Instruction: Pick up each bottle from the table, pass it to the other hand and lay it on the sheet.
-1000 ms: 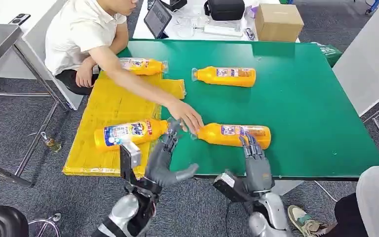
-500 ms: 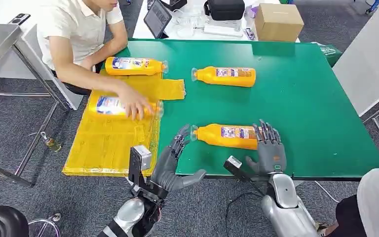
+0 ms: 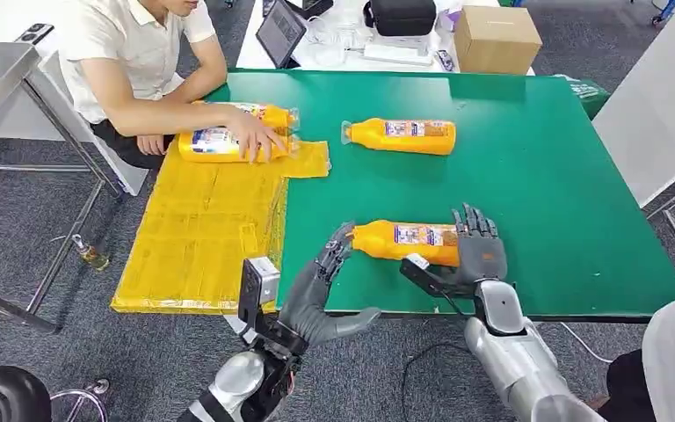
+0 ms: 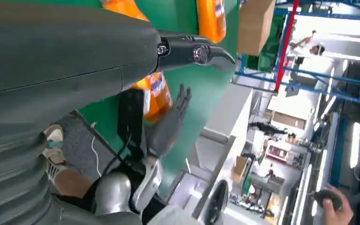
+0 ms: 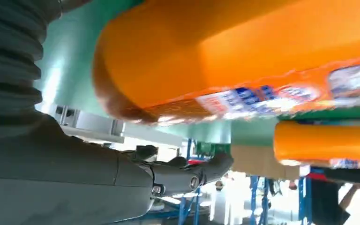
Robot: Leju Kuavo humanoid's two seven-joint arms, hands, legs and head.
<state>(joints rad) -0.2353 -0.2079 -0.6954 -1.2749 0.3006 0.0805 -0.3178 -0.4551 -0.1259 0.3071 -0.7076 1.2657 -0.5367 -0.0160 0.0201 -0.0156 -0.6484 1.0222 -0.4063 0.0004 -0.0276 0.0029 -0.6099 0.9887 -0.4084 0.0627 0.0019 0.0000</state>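
Near bottle [image 3: 404, 242] lies on its side on the green table [image 3: 562, 202], cap end toward the left hand [image 3: 321, 294], base end at the right hand [image 3: 477, 255]. Right hand fingers [image 3: 475, 224] spread apart, tips standing up at the bottle's base, palm just beside it; whether they touch it cannot be told from the head view. Left hand fingers also apart, holding nothing, tips just short of the cap, thumb sticking out sideways over the table edge. Second bottle [image 3: 400, 134] lies well beyond both sets of fingers, mid-table. Yellow sheet [image 3: 202, 220] sits off the left hand's outer side; at its far end a person's hand [image 3: 255, 141] rests on a bottle on the sheet [image 3: 220, 145], another bottle [image 3: 268, 114] right behind it. Cardboard box [image 3: 496, 39] past the table's far edge. Nothing stands between the fingers and the near bottle. Right wrist view has the bottle's orange base very close above the thumb [image 5: 192, 176], with a gap. Left wrist view catches the right hand's open fingers beside the bottle, plus a shoe on the floor [image 4: 54, 140].
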